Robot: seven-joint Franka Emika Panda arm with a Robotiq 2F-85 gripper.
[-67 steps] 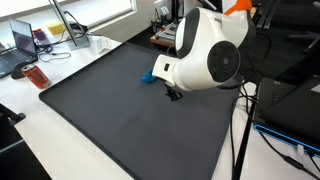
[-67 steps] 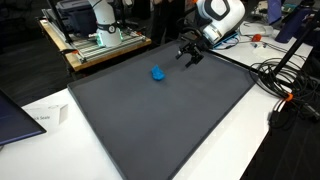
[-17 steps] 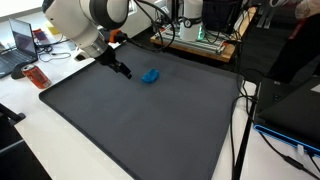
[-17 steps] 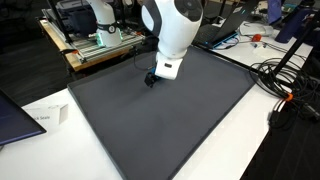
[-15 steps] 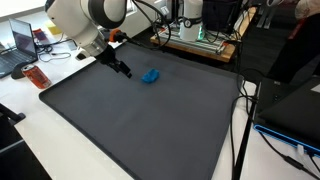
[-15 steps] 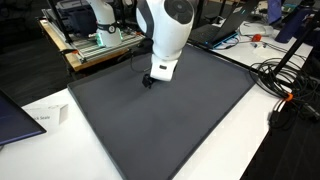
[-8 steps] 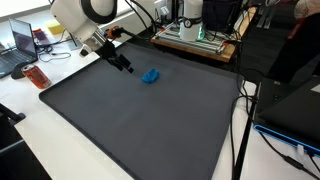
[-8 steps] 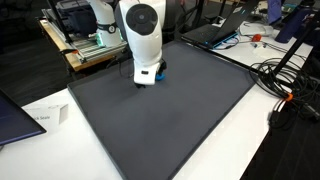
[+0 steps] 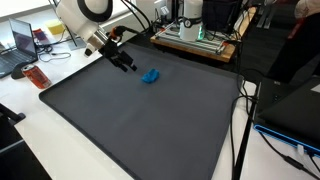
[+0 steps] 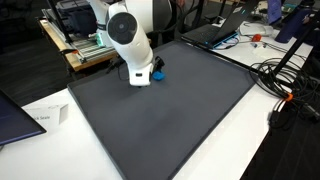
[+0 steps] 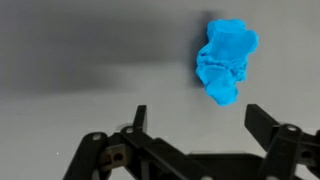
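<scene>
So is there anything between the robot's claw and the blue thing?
No. In the wrist view only bare dark mat lies between the gripper and the crumpled blue thing.

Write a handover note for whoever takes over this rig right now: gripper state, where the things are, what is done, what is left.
Gripper: open, empty, above the dark mat.
Blue crumpled lump: lies on the mat just ahead of the fingertips, off-centre toward one finger, not touched.
Done: gripper stands close to the lump.
Left: lump is not yet between the jaws and not gripped.
</scene>
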